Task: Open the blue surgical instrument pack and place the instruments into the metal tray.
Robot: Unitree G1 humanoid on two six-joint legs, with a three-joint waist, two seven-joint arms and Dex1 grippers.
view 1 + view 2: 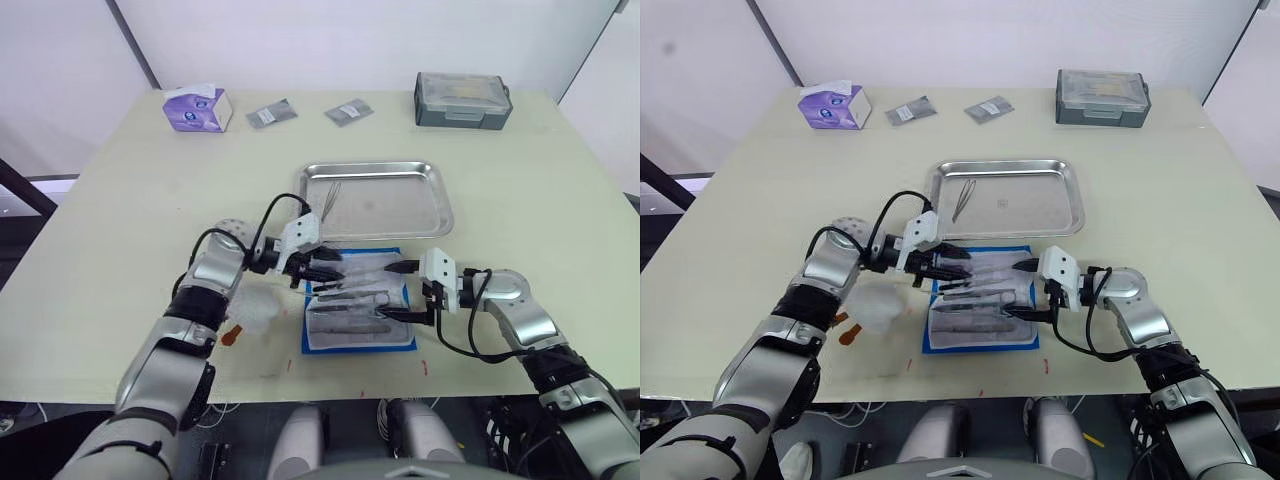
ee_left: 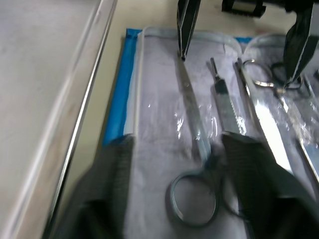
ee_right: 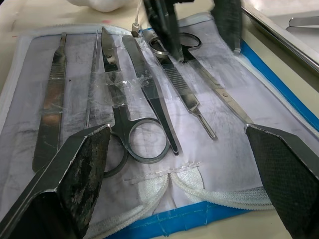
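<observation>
The blue surgical instrument pack [image 1: 360, 312] lies opened flat near the table's front edge, its pale lining up. Several instruments [image 3: 149, 94] rest on it side by side: scissors, forceps and slim handles. My left gripper [image 1: 330, 268] hovers low over the pack's far left part, half-closed and closing, its fingers [image 2: 112, 189] on either side of the ring handles of a pair of scissors [image 2: 192, 114]. At the pack's right edge my right gripper [image 1: 390, 291] stands wide open, pointing at the instruments with nothing between its fingers [image 3: 75, 174]. Just behind the pack is the metal tray [image 1: 420, 180], with one thin instrument [image 1: 331, 197] in its left part.
A rounded white lump [image 1: 258, 308] and a small orange scrap [image 1: 232, 337] lie left of the pack. Along the table's far edge are a purple tissue box [image 1: 198, 107], two grey sachets [image 1: 271, 114] [image 1: 348, 111] and a grey lidded box [image 1: 462, 99].
</observation>
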